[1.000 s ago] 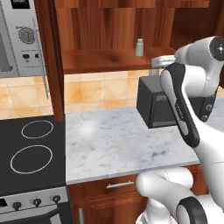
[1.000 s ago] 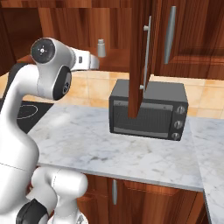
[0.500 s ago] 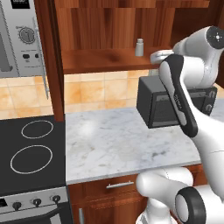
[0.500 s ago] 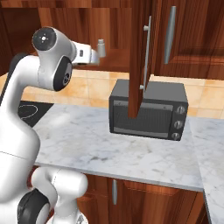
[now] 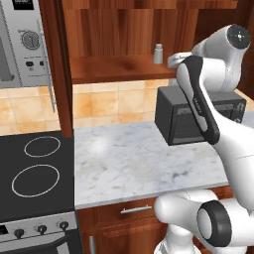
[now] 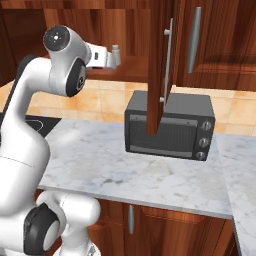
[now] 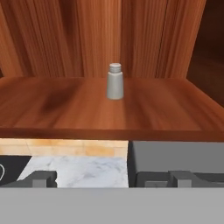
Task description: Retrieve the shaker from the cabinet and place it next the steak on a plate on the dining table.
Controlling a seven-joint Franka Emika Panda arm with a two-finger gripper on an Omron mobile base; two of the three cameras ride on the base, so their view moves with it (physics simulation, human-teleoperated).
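Note:
The shaker (image 7: pixel 115 81), small and pale grey with a flat-topped cap, stands upright on the shelf of the reddish-brown cabinet (image 7: pixel 65 109). The hand view looks straight at it from in front of the shelf edge. My gripper (image 7: pixel 113 178) is open, its fingertips (image 7: pixel 43 177) spread wide and nothing between them. In the left base view the shaker (image 5: pixel 158 53) sits on the cabinet shelf (image 5: pixel 114 69), just left of my gripper (image 5: pixel 171 60). In the right base view my gripper (image 6: pixel 118 59) is level with the shaker (image 6: pixel 116 49). The steak, plate and dining table are out of view.
A dark toaster oven (image 5: pixel 198 119) (image 6: pixel 170 125) stands on the marble counter (image 5: pixel 134 158) under the shelf's right end. An open cabinet door (image 6: pixel 160 65) hangs edge-on above it. A black stove (image 5: pixel 34 173) and a microwave (image 5: pixel 25 44) are to the left.
The arm has lifted and swung the hand up and closer to the shelf, toward the shaker. The jaws have stayed open and the shaker has not moved.

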